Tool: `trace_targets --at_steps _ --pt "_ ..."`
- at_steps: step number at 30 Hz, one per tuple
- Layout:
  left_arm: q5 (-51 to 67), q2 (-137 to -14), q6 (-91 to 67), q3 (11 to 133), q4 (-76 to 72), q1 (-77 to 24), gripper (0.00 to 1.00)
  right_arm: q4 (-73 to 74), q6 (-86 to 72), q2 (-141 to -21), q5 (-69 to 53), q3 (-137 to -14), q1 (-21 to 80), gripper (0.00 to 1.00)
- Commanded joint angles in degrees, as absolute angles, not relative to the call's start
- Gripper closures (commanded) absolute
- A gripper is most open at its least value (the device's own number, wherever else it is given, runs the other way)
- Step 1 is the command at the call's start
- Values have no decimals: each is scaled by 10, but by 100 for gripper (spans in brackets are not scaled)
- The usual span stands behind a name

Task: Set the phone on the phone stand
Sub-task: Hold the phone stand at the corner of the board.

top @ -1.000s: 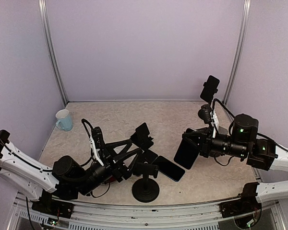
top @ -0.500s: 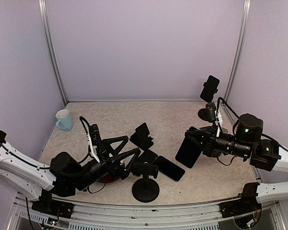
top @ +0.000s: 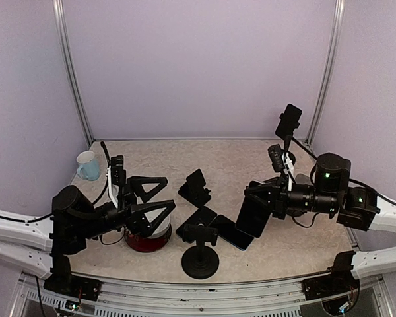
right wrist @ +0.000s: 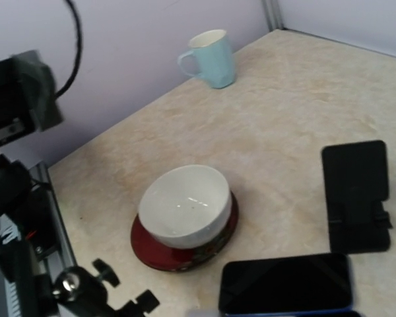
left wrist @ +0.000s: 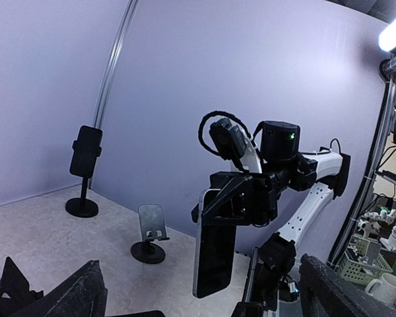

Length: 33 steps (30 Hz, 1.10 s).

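The table (top: 231,162) has a pale, marbled beige top. At its far left corner stands a light blue mug (top: 87,165). Near the front left, a red plate (right wrist: 185,254) lies on the table with a white bowl (right wrist: 185,201) in it. A small folding stand (top: 196,187) sits around the middle. Just in front of it a dark phone (top: 232,232) lies flat, beside a clamp stand (top: 199,261) on a round base. A tall stand (top: 290,122) rises at the far right.
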<state>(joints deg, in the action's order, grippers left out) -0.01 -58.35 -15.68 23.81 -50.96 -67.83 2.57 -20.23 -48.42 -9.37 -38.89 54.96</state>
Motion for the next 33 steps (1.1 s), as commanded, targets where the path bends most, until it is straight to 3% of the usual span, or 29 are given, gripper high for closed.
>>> trace_targets --at_steps 1,7,18,33 --pt "159 -573 -188 231 -410 -634 1 -2 -179 -502 -124 -424 545 100" --pt "225 -603 -208 206 -442 -628 3 -13 -175 -532 -142 -423 544 100" --pt "300 -680 -226 217 -489 -622 24 -14 -179 -536 -144 -425 544 100" --pt "321 -717 -238 238 -520 -618 43 -18 -174 -564 -148 -432 544 100"
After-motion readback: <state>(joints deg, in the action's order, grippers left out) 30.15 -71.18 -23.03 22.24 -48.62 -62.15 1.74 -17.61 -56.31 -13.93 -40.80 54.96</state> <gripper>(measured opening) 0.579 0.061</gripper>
